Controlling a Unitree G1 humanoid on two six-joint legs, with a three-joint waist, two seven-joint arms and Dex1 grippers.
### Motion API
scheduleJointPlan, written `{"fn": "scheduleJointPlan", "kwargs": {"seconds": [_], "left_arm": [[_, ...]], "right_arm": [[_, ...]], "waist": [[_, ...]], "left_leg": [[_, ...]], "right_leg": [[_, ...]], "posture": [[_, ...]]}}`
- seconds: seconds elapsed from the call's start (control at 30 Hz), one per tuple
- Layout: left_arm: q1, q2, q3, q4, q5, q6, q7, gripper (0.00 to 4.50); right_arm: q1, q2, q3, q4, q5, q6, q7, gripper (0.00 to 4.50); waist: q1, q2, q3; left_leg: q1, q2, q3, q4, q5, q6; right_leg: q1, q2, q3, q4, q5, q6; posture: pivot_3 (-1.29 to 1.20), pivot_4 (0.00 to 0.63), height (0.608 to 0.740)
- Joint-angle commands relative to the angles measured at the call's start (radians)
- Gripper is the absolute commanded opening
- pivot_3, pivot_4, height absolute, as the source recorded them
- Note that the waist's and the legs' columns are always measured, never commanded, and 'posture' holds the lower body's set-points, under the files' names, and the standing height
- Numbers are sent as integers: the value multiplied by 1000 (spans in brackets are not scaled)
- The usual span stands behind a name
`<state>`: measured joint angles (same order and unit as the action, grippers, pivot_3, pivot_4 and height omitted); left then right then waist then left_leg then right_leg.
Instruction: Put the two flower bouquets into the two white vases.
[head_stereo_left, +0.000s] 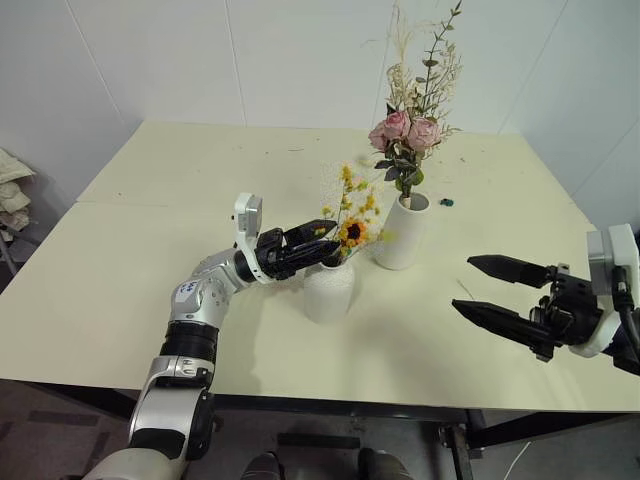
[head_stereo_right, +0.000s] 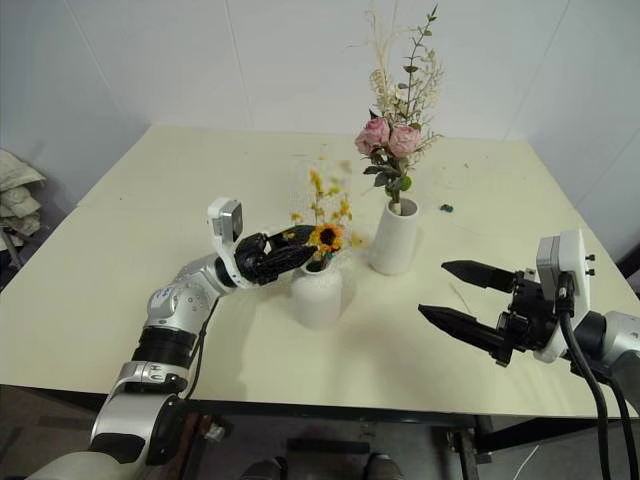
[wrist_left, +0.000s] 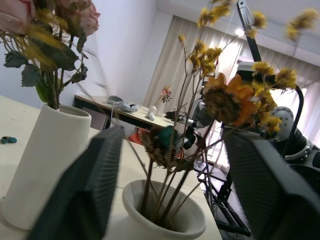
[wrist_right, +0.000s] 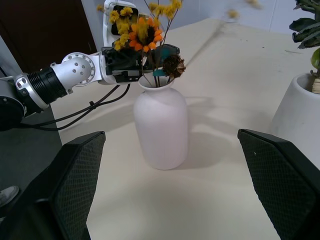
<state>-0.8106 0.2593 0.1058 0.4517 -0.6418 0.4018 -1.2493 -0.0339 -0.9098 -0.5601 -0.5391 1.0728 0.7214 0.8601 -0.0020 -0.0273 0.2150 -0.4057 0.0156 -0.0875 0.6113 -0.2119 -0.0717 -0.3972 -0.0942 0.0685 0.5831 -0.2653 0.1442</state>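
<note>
The shorter rounded white vase (head_stereo_left: 328, 290) stands mid-table with the small yellow-orange bouquet (head_stereo_left: 350, 215) upright in its neck. My left gripper (head_stereo_left: 312, 243) is open at the vase mouth, a finger (wrist_left: 85, 185) on either side of the brown stems and apart from them. Just behind and to the right, the taller white vase (head_stereo_left: 400, 232) holds the pink rose bouquet (head_stereo_left: 405, 132) with leaves and pale sprigs. My right gripper (head_stereo_left: 490, 287) hovers open above the table's right side, holds nothing, and points at the short vase (wrist_right: 161, 130).
The cream table (head_stereo_left: 150, 250) has a seam running across its left part. A small blue-green scrap (head_stereo_left: 446, 202) lies right of the tall vase. A pile of cloth (head_stereo_left: 12, 190) sits off the table at far left.
</note>
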Motion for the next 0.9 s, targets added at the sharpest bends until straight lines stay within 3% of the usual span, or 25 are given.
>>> {"fn": "scheduleJointPlan", "kwargs": {"seconds": [0.03,0.33,0.5,0.7,0.9], "left_arm": [[-30,31,7,-40,1,-12,-29,4447],[-118,220,17,-72,27,-9,-99,4447],[-165,360,-6,42,171,-134,-86,4447],[-244,406,-8,270,324,-344,37,4447],[-288,435,-3,469,403,-486,37,4447]], "right_arm": [[-19,-10,-15,5,2,-19,12,4500],[4,-47,-53,39,-23,-11,68,4500],[61,-63,-150,74,-68,-14,73,4500],[128,-69,-248,102,-109,-12,85,4500],[107,-73,-233,132,-133,-22,93,4500]], "waist": [[-1,0,0],[-1,0,0],[-2,0,0],[1,0,0],[-5,0,0]], "left_leg": [[0,0,0,0,0,0],[0,0,0,-1,0,0],[0,0,0,-2,-1,0],[-1,0,1,-1,-2,0],[0,1,1,-2,-2,-1]], "right_leg": [[0,0,0,0,0,0],[0,0,0,0,0,0],[0,0,0,-1,-1,-1],[-1,0,0,-2,-1,-1],[-1,0,0,-2,-1,-1]], "posture": [[0,150,740],[0,150,740],[0,150,740],[0,150,740],[0,150,740]]}}
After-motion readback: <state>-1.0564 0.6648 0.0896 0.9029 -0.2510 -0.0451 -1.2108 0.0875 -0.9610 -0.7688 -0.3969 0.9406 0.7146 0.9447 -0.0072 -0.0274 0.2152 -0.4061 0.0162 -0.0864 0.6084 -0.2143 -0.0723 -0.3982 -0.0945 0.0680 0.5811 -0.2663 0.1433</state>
